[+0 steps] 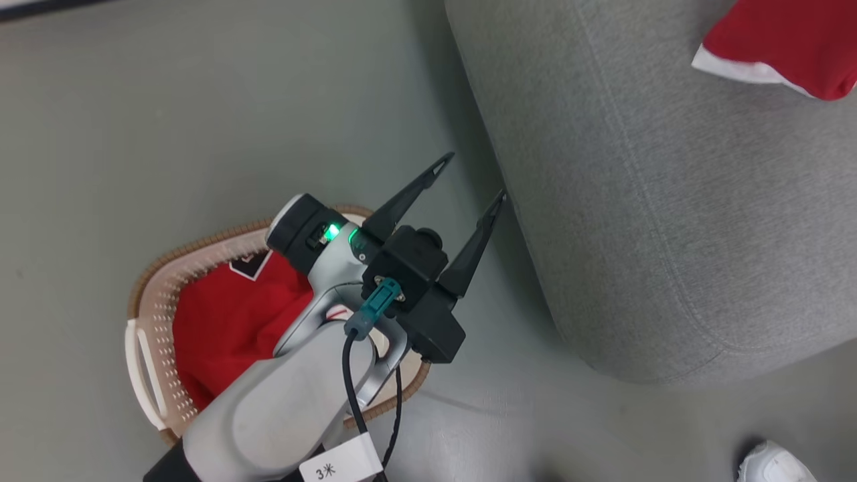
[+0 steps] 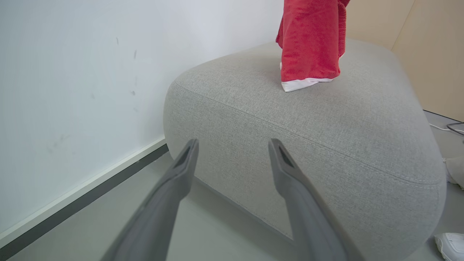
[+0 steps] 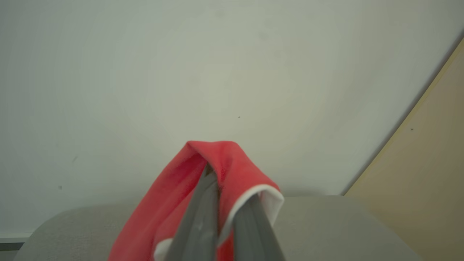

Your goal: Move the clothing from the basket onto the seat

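A red garment with a dark collar (image 1: 227, 321) lies in the cream basket (image 1: 150, 281) on the floor at the lower left. Above the basket's right side my left gripper (image 1: 473, 176) is open and empty, its tips pointing at the side of the grey seat (image 1: 669, 201). The left wrist view shows the same open gripper (image 2: 233, 142) facing the seat (image 2: 308, 127). Another red garment with white trim (image 2: 311, 40) hangs down, its hem resting on the seat top. My right gripper (image 3: 214, 177) is shut on that garment (image 3: 232, 159), which also shows at the top right of the head view (image 1: 783, 40).
A person's white shoe (image 1: 773, 462) stands on the floor near the seat's front corner. A white wall with a dark baseboard (image 2: 90, 188) runs left of the seat. A wooden panel (image 2: 427, 54) and a floor cable (image 2: 446, 127) lie beyond it.
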{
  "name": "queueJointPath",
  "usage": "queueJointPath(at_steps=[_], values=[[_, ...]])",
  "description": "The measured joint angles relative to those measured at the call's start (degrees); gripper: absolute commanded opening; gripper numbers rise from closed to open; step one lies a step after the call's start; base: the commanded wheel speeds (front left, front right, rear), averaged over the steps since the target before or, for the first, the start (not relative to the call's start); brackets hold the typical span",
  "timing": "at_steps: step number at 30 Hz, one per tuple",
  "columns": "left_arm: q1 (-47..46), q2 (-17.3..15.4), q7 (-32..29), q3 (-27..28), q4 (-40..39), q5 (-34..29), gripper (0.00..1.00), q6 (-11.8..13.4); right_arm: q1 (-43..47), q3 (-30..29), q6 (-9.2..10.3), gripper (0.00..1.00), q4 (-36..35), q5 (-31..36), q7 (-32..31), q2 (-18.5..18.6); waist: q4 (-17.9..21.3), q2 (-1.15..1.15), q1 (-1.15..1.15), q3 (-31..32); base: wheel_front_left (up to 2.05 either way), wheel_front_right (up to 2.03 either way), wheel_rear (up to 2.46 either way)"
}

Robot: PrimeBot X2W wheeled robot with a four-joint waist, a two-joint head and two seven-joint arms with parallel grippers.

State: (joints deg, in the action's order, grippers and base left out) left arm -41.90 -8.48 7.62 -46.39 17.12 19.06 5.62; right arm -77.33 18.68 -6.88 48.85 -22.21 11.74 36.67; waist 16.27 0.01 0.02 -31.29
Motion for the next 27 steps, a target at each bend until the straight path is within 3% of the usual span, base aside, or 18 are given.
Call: queueJointPath(at_steps=[10,17,18,20,21,22,27], values=[[-2.6,-0.6,-1.5,-0.1,-0.2,-2.3,1.0,0.4,0.1,3.2,-0.01,0.0,7.6,0.8,1.5,-6.9,0.6,0.0,0.0,-7.4,0.0,0.0,0.0],[-2.9,-0.6,-1.5,-0.1,0.4,-2.6,1.0,0.4,0.6,5.3,-0.19,0.0,11.4,1.6,2.1,-10.3,1.0,0.0,-0.01,-9.4,0.0,0.0,0.0],[-2.9,-0.6,-1.5,-0.1,0.5,-2.6,1.0,0.4,0.7,5.4,-0.19,0.04,11.9,1.6,2.3,-10.7,1.0,0.0,-0.01,-9.3,0.0,0.0,0.0],[-2.9,-0.5,-1.4,-0.1,0.7,-2.6,1.0,0.4,1.4,5.7,-0.19,0.39,12.8,1.6,2.5,-11.4,1.0,-0.01,-0.02,-9.0,0.0,0.0,0.0],[-2.9,-0.4,-1.4,-0.1,0.9,-2.6,1.0,0.4,1.8,6.1,-0.19,0.6,13.2,1.6,2.5,-11.7,1.0,-0.01,-0.02,-8.9,0.0,0.0,0.0],[-2.9,-0.3,-1.1,-0.2,1.1,-2.6,1.0,0.4,2.3,6.5,-0.19,1.0,13.6,1.7,2.5,-12.1,1.0,-0.01,-0.02,-8.7,0.0,0.0,0.0],[-2.8,0.3,-0.1,-0.2,2.2,-2.5,1.0,0.4,5.4,7.8,-0.2,1.0,14.5,2.7,2.5,-13.2,0.9,-0.01,-0.02,-7.4,0.0,0.0,0.0]])
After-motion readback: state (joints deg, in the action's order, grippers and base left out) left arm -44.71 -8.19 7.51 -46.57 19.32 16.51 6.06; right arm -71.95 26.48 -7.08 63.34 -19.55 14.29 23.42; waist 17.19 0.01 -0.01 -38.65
